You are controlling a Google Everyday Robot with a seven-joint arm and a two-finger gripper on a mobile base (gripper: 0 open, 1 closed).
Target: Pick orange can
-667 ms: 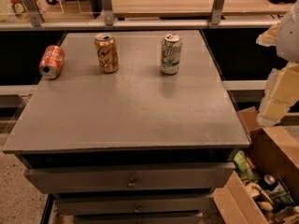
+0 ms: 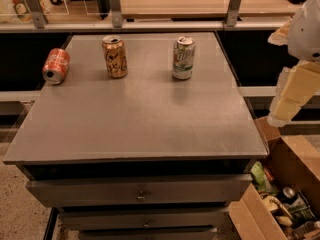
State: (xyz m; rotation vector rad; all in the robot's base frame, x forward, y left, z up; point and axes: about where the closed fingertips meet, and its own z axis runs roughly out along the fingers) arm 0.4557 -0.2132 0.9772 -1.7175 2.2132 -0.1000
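The orange can [image 2: 115, 57], golden-copper with pale patches and a silver top, stands upright on the left-centre part of the grey cabinet top [image 2: 135, 119]. A red-orange can [image 2: 56, 66] lies on its side at the far left edge. A green-and-white can [image 2: 183, 58] stands upright to the right of the orange can. My gripper [image 2: 294, 94] hangs at the right edge of the view, off the cabinet's right side and well away from the cans. It holds nothing that I can see.
The cabinet has drawers [image 2: 140, 191] along its front. An open cardboard box [image 2: 280, 194] with mixed items sits on the floor at the lower right. A wooden counter with metal posts [image 2: 175, 4] runs behind the cabinet.
The arm at the right edge has moved slightly to the left. The cans have not moved.
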